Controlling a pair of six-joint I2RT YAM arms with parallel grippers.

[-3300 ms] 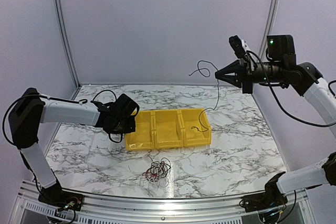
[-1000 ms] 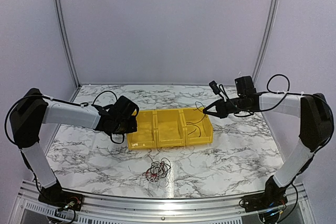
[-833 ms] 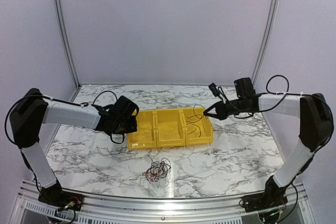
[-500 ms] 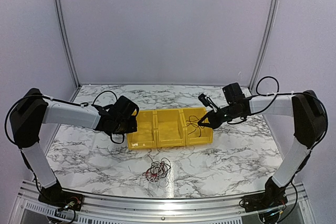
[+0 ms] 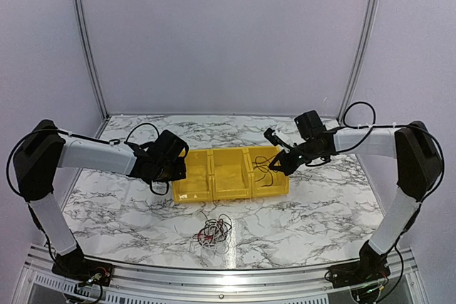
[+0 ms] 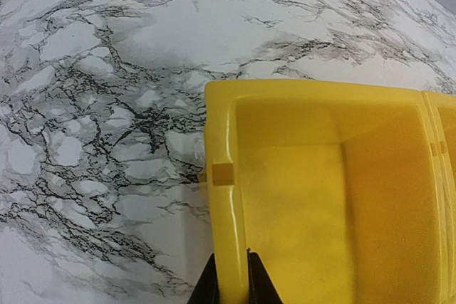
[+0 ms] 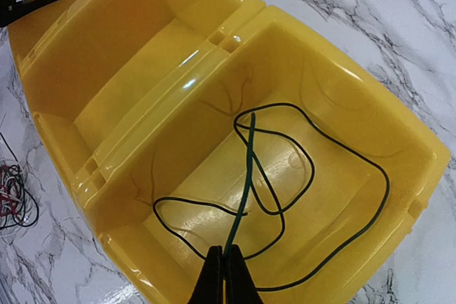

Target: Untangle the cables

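Note:
A tangle of red, white and black cables [image 5: 214, 231] lies on the marble in front of the yellow three-compartment bin [image 5: 228, 191]. One black cable [image 7: 247, 176] loops inside the bin's right compartment, and its end rises into my right gripper [image 7: 225, 261], which is shut on it just above that compartment [image 5: 273, 167]. My left gripper [image 6: 229, 258] is shut on the bin's left end wall [image 6: 221, 140], one finger inside and one outside. In the top view it sits at the bin's left end [image 5: 174, 169]. The tangle's edge [image 7: 11, 201] shows in the right wrist view.
The bin's left [image 6: 313, 204] and middle [image 7: 135, 69] compartments hold nothing. Marble table [image 5: 335, 211] stretches around the bin, with grey walls behind it. Both arm bases stand at the near edge.
My right gripper has moved left and down toward the bin, lowering the black cable so it coils in the right compartment. The left arm, bin and tangle have stayed put.

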